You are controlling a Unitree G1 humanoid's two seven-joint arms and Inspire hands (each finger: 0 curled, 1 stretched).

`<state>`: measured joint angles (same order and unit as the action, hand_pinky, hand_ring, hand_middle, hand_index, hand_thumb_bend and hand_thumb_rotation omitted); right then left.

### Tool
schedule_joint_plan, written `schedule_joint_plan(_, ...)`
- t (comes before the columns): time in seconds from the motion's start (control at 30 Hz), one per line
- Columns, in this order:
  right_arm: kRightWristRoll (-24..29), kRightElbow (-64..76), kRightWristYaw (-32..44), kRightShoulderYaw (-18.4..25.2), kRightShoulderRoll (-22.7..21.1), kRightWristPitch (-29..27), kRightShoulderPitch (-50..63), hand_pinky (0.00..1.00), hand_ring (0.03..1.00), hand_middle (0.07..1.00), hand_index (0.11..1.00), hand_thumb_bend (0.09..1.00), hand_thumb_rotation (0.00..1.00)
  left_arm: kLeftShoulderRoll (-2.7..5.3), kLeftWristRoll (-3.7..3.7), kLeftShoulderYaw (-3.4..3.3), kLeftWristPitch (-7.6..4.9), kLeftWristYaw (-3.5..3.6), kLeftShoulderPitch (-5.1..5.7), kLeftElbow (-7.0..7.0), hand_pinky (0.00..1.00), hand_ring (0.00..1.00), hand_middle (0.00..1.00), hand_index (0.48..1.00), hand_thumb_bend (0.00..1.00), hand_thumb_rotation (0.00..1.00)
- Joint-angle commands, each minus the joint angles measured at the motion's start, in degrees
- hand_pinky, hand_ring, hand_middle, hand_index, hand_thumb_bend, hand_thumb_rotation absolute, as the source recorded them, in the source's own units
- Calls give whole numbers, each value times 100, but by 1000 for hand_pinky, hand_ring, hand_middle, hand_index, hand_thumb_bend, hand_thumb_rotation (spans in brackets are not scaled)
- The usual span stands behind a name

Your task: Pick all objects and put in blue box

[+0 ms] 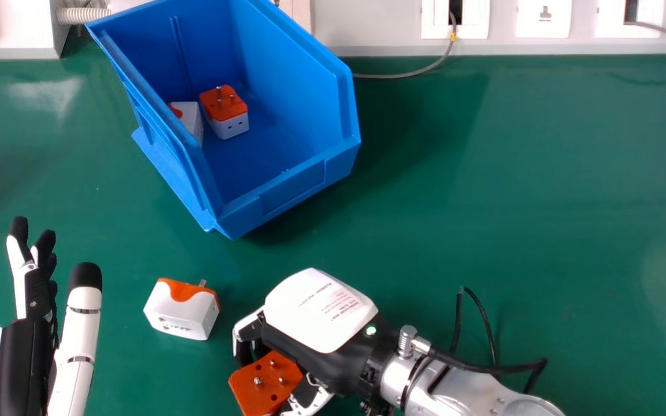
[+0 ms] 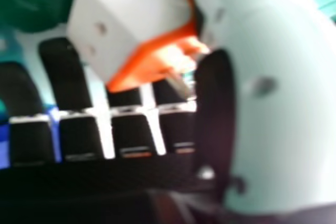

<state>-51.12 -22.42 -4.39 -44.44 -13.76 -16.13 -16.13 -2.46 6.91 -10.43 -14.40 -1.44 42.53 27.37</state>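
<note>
The right hand (image 1: 321, 315) is part closed, with its fingers and thumb round a held plug (image 1: 265, 381). The plug's flat orange side, with the pins, faces up in the head view. It could slip or turn if the thumb does not press well on its smooth sides. The loose plug (image 1: 182, 315) sits on the surface (image 1: 483, 202) just beside the hand, so a low swing to the box (image 1: 292, 190) might bump it away. The box walls could be trouble too: if the hand goes in too low, it may hit the rim and drop the plug outside.

The box is open at the top and turned at a slant. Two are in it: a pin-up plug (image 1: 224, 110) and a side plug (image 1: 192, 118) by the wall. The left hand (image 1: 35, 323) is open, at the head view's left edge.
</note>
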Motion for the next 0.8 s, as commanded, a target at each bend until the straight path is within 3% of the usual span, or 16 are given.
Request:
schedule_joint_plan(0.0,-52,-35,430,-65,-140,212,295,259,322,436,523,502,17,6,-18,-23,-144,5,-16,103,1000,1000,1000,1000,495,1000)
schedule_joint_plan(0.4,-109,1164,572,222,-494,584,644,228,286,429,510,504,8,-9,-45,-30,-185,22,-30,73,1000,1000,1000,1000,506,1000)
schedule_joint_plan(0.57,287,1742,502,642,-702,254,861,169,226,422,498,505,6,-7,-42,-24,-208,18,-65,17,1000,1000,1000,1000,505,1000)
schedule_joint_plan(0.67,407,2118,490,909,-852,110,935,115,171,330,488,498,56,-12,-55,-29,-242,20,-77,-30,1000,1000,1000,1000,504,1000)
schedule_joint_plan(0.77,591,2582,648,1289,-1009,106,962,95,150,295,484,496,74,9,-43,-12,-269,9,-55,-35,1000,1000,1000,1000,504,1000)
